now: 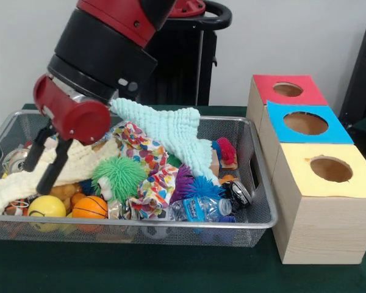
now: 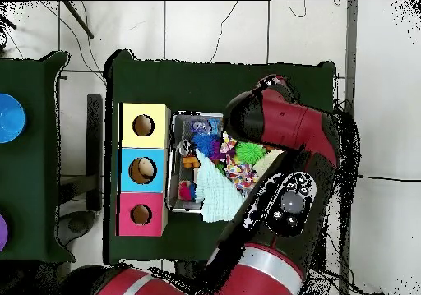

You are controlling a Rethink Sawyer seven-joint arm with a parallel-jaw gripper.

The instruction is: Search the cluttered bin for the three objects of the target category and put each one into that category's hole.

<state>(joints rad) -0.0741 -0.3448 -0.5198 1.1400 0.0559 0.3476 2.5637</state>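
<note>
A wire mesh bin (image 1: 261,220) holds a heap of clutter. My gripper (image 1: 36,179) hangs over the bin's left end, its two black fingers (image 1: 55,168) apart and above a pale yellow cloth (image 1: 82,160); nothing is lifted. Beside it lie a green spiky ball (image 1: 119,177), a yellow ball (image 1: 47,207) and an orange basketball (image 1: 89,207). A mint cloth (image 1: 171,131) drapes across the middle. Three hole boxes stand right of the bin: red (image 1: 288,90), blue (image 1: 305,123), yellow (image 1: 331,169). In the overhead view my arm hides the gripper.
Also in the bin are a patterned cloth (image 1: 147,163), a purple and blue spiky ball (image 1: 192,186), a crushed water bottle (image 1: 198,209), a dark can (image 1: 238,194) and a silver can (image 1: 15,160). Overhead, the bin (image 2: 174,164) sits against the boxes (image 2: 142,170).
</note>
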